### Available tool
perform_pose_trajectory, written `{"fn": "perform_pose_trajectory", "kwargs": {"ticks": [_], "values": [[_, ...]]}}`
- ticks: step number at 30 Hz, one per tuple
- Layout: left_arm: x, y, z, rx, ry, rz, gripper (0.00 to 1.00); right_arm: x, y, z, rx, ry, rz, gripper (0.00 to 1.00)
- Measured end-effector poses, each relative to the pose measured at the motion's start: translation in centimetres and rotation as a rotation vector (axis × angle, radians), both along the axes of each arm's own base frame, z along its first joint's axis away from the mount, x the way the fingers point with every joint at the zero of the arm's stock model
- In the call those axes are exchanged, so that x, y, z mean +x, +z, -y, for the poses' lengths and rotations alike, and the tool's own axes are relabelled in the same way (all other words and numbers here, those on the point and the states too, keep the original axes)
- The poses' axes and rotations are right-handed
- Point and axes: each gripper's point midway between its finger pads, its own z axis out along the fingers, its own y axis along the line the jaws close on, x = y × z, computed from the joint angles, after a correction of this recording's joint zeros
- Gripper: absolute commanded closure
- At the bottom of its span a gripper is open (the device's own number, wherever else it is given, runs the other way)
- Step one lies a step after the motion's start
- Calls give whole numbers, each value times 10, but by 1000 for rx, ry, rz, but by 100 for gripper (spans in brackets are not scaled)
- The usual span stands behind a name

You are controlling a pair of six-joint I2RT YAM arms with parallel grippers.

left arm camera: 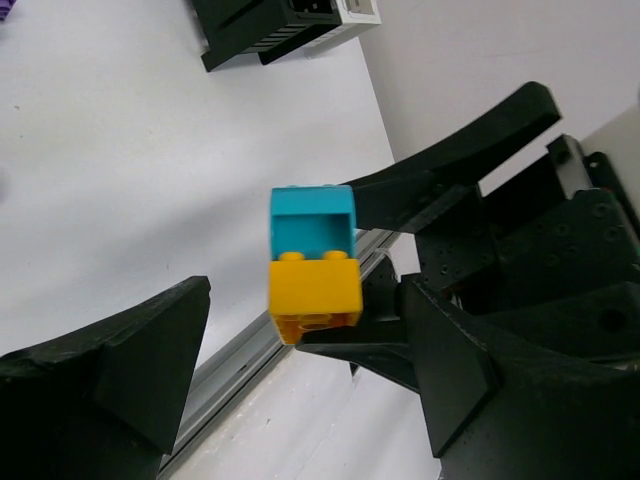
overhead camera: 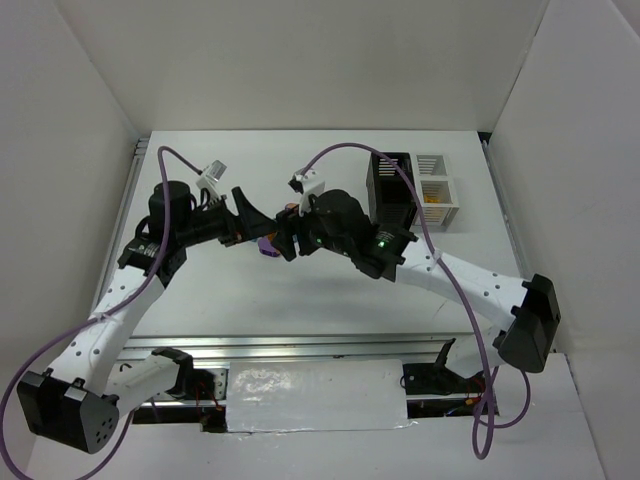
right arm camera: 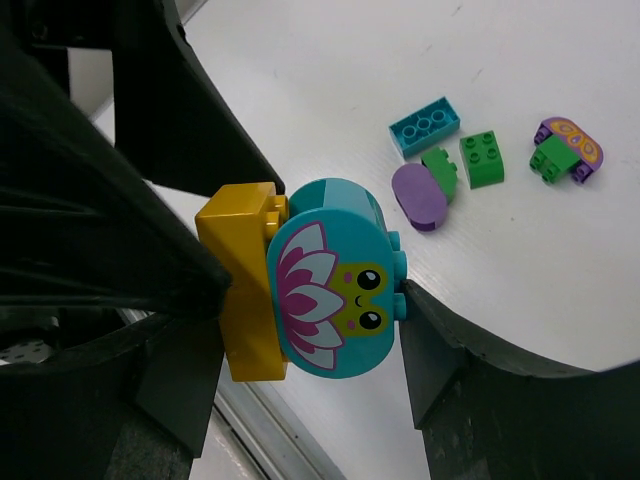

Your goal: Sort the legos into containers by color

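Note:
My right gripper (right arm camera: 310, 292) is shut on two joined legos held in the air: a teal brick with a lotus and frog face (right arm camera: 335, 290) and a yellow brick (right arm camera: 238, 290). One finger presses the yellow side, the other the teal studs. In the left wrist view the pair (left arm camera: 312, 265) hangs between my left gripper's (left arm camera: 308, 305) wide-open fingers without touching them. Both grippers meet mid-table, left (overhead camera: 258, 224) and right (overhead camera: 287, 236). Loose legos lie on the table: a teal brick (right arm camera: 424, 126), green bricks (right arm camera: 481, 160), a purple oval (right arm camera: 419, 197), and a purple-and-green piece (right arm camera: 566, 150).
The containers stand at the back right: the tall black bins (overhead camera: 390, 188) and the shorter white bins (overhead camera: 437, 188), one holding orange pieces. They also show at the top of the left wrist view (left arm camera: 265, 30). A metal rail (overhead camera: 300, 348) runs along the near table edge.

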Motion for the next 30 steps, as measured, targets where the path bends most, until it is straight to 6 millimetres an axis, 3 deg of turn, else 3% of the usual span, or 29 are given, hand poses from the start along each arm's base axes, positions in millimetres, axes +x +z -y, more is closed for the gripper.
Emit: {"fn": "perform_pose_trajectory", "kwargs": {"ticks": [2, 3, 5, 8, 10, 12, 14, 15, 20, 27, 30], "values": [[1, -2, 1, -7, -1, 0, 25, -1, 5, 0, 16, -1, 7, 76], [1, -3, 1, -13, -2, -3, 40, -1, 8, 0, 22, -1, 10, 76], [0, -2, 4, -29, -15, -4, 56, 0, 9, 1, 27, -10, 11, 76], [-1, 2, 7, -39, -33, 12, 62, 1, 7, 2, 20, -26, 11, 76], [-2, 3, 7, -41, -37, 17, 86, 1, 8, 2, 22, -28, 12, 76], [-2, 3, 8, -42, -43, 22, 100, 1, 8, 2, 23, -29, 13, 73], [-2, 4, 8, -44, -50, 26, 100, 1, 8, 2, 25, -29, 13, 17], [-2, 3, 9, -44, -54, 25, 100, 1, 8, 1, 28, -31, 9, 1], [-6, 1, 10, -24, -98, 56, 100, -8, 15, -4, 86, 73, -27, 0], [-30, 9, 18, -37, -277, 160, 100, -4, 35, 41, 230, 223, -128, 0], [-48, 19, 22, -82, -375, 224, 100, -24, 52, 44, 266, 314, -125, 0]]}}
